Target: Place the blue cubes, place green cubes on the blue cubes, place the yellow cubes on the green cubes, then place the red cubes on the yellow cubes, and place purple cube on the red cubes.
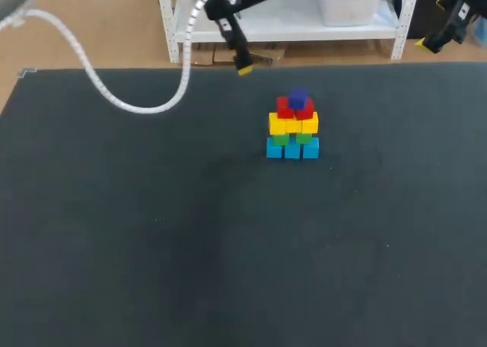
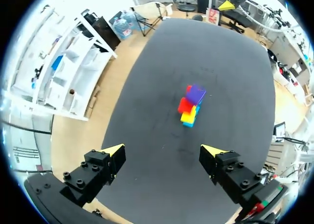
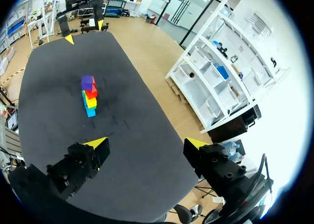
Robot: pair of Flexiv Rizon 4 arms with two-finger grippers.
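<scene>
A small cube tower stands on the dark table (image 1: 152, 233), right of centre toward the back. Blue cubes (image 1: 292, 149) form its base, with green cubes (image 1: 281, 139), yellow cubes (image 1: 293, 123) and red cubes (image 1: 284, 108) above. A purple cube (image 1: 298, 98) tops it. My left gripper (image 2: 163, 153) is open and empty, high above the back edge (image 1: 243, 67), with the tower (image 2: 191, 106) well ahead of it. My right gripper (image 3: 147, 144) is also open and empty, off the back right corner (image 1: 430, 44), far from the tower (image 3: 89, 96).
A white cable hose (image 1: 114, 96) from my left arm loops over the table's back left. No other loose objects lie on the mat. Both grippers hang near the far edge.
</scene>
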